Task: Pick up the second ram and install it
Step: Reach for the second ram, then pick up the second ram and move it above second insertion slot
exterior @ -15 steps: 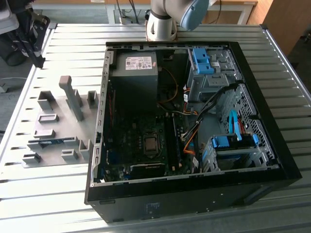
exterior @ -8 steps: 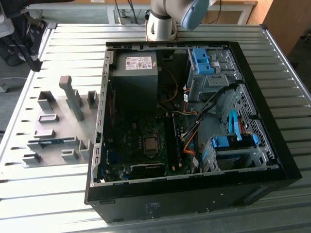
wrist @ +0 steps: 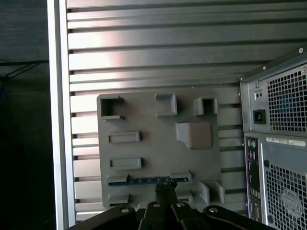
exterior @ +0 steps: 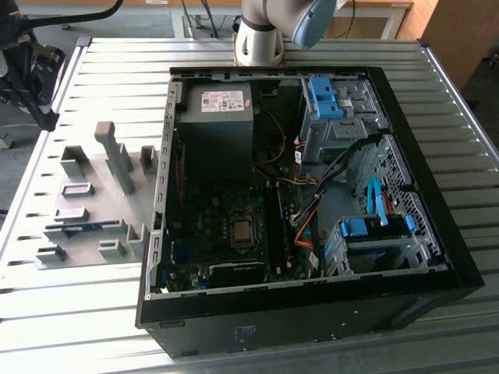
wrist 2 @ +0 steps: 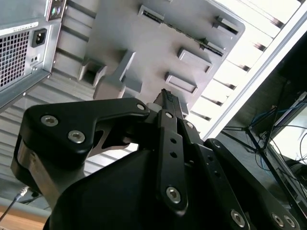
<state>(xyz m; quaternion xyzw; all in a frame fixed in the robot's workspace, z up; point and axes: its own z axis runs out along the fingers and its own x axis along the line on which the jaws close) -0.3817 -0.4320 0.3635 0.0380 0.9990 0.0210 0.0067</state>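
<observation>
From where I stand, the second ram (exterior: 82,227) stands on its long edge in a slot of the grey holder (exterior: 105,199) on the slatted worktop (exterior: 78,312). It sits in the lower left of the exterior view, its long axis running across the frame from left to right, near an upright grey block (exterior: 115,156). To its right, the open computer case (exterior: 312,319) holds a motherboard (exterior: 218,210), a power supply (exterior: 214,117) and blue drive brackets (exterior: 366,227). In the second wrist view the gripper (wrist 2: 168,98) hangs clear of the holder, jaws pressed together on nothing.
</observation>
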